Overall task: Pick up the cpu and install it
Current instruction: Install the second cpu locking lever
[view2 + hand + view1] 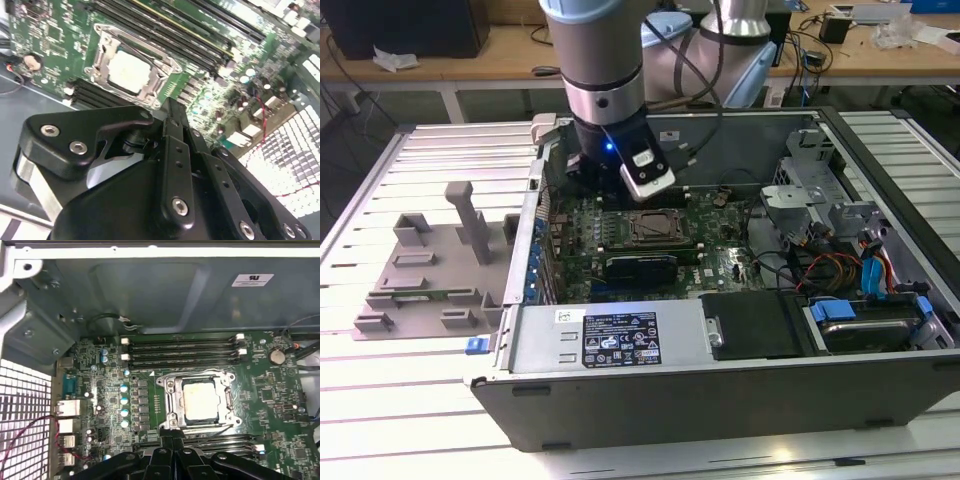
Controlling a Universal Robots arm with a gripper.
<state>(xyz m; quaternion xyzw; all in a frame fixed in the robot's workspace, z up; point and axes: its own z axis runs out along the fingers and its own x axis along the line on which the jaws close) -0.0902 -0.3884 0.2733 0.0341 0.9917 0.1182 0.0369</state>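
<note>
The cpu (201, 400) is a pale square chip lying flat inside the dark metal socket frame (170, 402) on the green motherboard. It also appears in the second wrist view (129, 72) and, small, in the exterior view (655, 228). My black gripper (175, 444) hovers just off the socket's near edge, above the memory slots, with its two fingers (172, 122) pressed together and nothing between them. From outside, the arm's wrist (605, 110) stands over the open computer case (720, 385), toward its back left.
A grey plastic tray (420, 270) with raised blocks lies outside the case on the exterior view's left. Inside are the power supply (620, 340) in front, a drive cage and coloured cables (860, 270) on the right, and memory slots (180, 347) beyond the socket.
</note>
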